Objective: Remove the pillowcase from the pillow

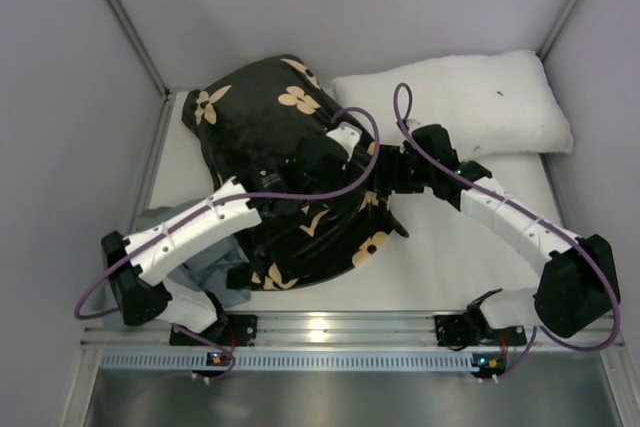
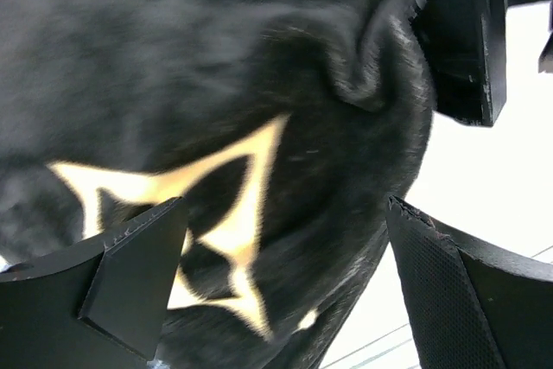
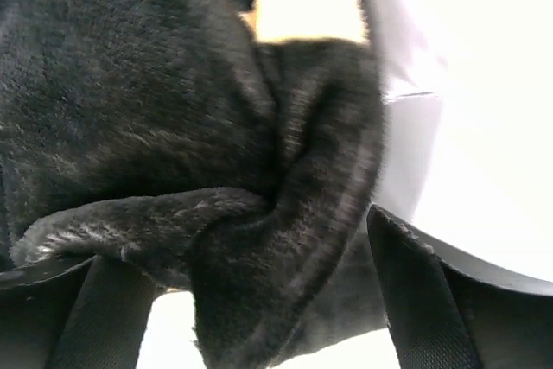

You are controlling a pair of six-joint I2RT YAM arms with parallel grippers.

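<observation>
The black pillowcase (image 1: 280, 177) with tan flower prints lies bulging at the left middle of the table. The pillow is hidden inside it. My left gripper (image 1: 322, 159) is above the pillowcase. In the left wrist view its gripper (image 2: 285, 213) is open wide with black fabric (image 2: 328, 170) and a tan motif between the fingers. My right gripper (image 1: 388, 179) is at the pillowcase's right edge. In the right wrist view its gripper (image 3: 238, 244) is open, with a thick fold of the pillowcase (image 3: 285, 213) lying between the fingers.
A plain white pillow (image 1: 470, 107) with a tiny dark speck lies at the back right. A blue-grey cloth (image 1: 212, 269) is bunched at the front left beside the left arm. Grey walls close in both sides and the back.
</observation>
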